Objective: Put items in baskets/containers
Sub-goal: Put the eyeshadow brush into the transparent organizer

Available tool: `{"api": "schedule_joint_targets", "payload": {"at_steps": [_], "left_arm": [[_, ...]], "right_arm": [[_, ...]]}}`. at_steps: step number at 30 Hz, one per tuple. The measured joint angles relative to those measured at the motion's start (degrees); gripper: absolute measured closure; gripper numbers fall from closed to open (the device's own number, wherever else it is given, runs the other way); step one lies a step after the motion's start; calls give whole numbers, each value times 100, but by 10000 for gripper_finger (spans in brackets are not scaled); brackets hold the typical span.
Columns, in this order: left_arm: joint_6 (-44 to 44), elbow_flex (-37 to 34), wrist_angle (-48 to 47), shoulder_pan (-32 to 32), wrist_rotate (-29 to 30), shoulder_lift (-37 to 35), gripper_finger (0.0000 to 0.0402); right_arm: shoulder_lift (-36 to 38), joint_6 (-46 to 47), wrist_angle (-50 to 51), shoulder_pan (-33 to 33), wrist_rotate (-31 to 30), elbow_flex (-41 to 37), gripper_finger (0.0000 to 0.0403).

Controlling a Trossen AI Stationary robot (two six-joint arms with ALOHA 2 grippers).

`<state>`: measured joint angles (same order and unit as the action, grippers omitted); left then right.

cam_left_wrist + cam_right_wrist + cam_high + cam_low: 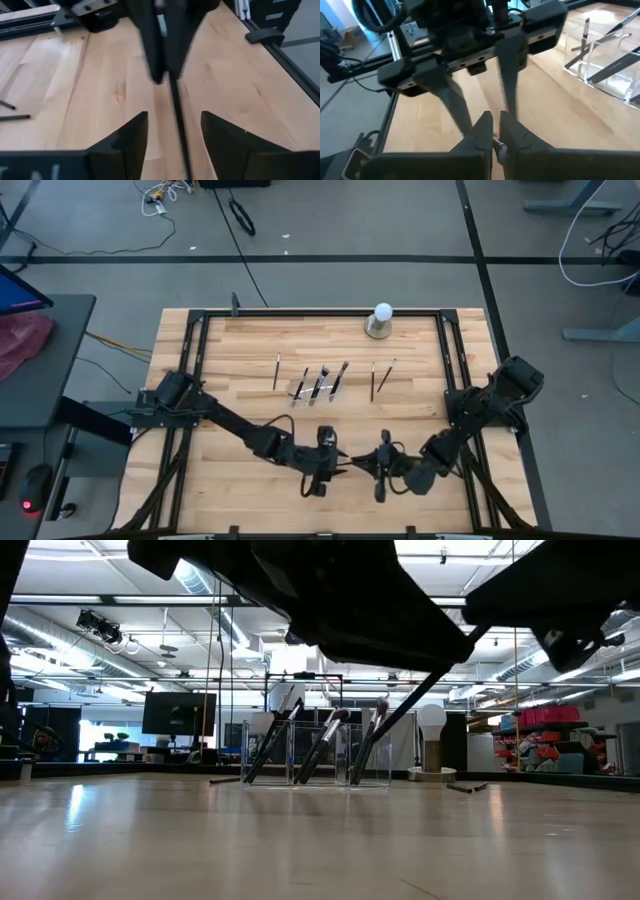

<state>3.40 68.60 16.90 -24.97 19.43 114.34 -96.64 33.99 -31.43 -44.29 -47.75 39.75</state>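
Near the table's near edge, my right gripper (367,467) (496,125) is shut on a thin dark makeup brush (177,120). My left gripper (338,467) (172,120) faces it, open, one finger on either side of the brush's shaft with a gap on both sides. The clear plastic holder (320,386) (318,752) stands at mid-table with three brushes leaning in its compartments. Loose brushes lie flat on the table at its left (277,372) and right (373,380), (387,374). My right gripper pinches the brush between its two fingertips, with a silvery part (496,145) showing right at them. The fingers come roughly level from the table's right. The brush is lifted clear of the table, and its dark shaft (175,100) runs on between my left gripper's open fingers.
A white ball on a grey base (381,321) (432,740) stands near the far edge. A black metal frame (300,313) rims the wooden table. Bare wood lies between the grippers and the holder.
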Motion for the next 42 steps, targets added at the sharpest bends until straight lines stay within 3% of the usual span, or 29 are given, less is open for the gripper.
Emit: {"api": "schedule_joint_targets", "payload": {"at_steps": [17,22,26,33,37,42], "left_arm": [[138,0,-226,48,25,0,383],[221,-79,-83,48,64,0,384],[493,-632,691,48,211,0,385],[758,-1896,3762,70,-58,0,384],[754,-2141,4571,62,-126,0,381],[749,-2135,4566,37,-126,0,382]], "right_arm": [[0,-93,-56,83,59,0,377],[108,-289,-33,83,86,0,338],[580,-320,546,76,56,0,290],[1069,93,1538,31,41,0,209],[648,-16,1103,31,55,-2,192],[-134,-973,-762,111,-267,-2,196]]}}
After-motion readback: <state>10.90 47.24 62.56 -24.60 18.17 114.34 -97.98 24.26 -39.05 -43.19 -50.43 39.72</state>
